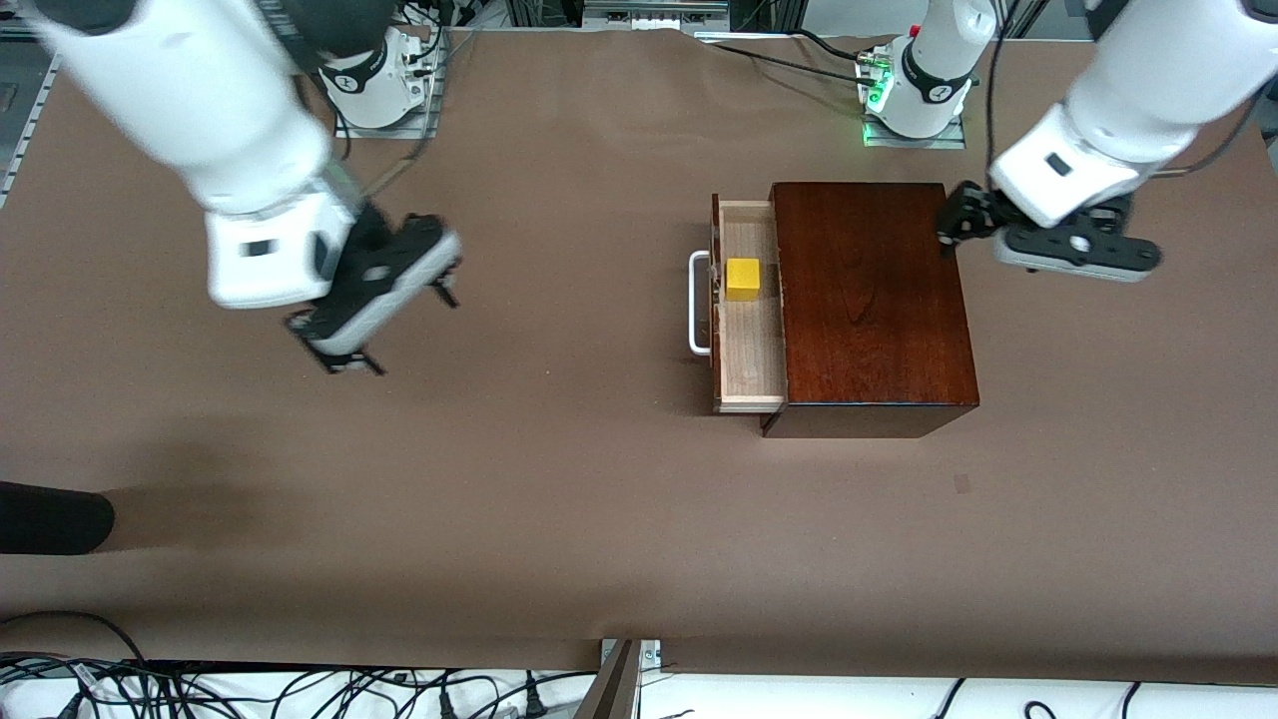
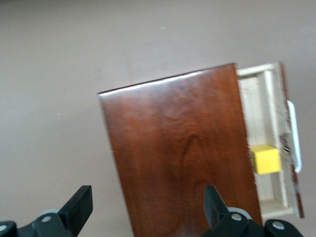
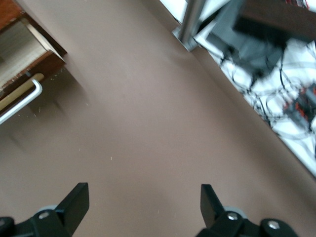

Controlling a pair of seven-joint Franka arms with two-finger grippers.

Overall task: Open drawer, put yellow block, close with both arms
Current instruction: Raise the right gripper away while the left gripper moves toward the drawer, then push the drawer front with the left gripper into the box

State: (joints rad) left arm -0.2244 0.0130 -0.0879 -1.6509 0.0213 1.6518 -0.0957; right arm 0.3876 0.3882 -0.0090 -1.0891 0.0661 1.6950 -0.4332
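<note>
A: How far along is the task, do you think?

B: I judge that most of it is done. The drawer [image 1: 749, 310] is pulled out of the dark wooden box [image 1: 869, 300], and the yellow block [image 1: 743, 279] already lies inside the pale tray, close to the drawer front with the white handle [image 1: 698, 303]. What is left is only the closing.

A: Where are the two tools?

B: The left tool [image 1: 957, 222] is at the corner of the box, on the end toward the left arm's base, away from the handle. In the left wrist view its fingers [image 2: 79, 207] are spread wide, one beside the box and the other over the box top, and they hold nothing. It does not touch the box.

A: And the right one?

B: The right tool [image 1: 404, 325] hangs over the bare brown surface [image 1: 559, 499], well apart from the drawer, toward the right arm's end. Its fingers [image 3: 74, 200] are also released and empty. The right wrist view shows the handle and the drawer front at the edge.

A: So what does the next step call for?

B: In my judgement, the right tool must come to the drawer front and push it in, while the left one steadies the box so it does not slide.
</note>
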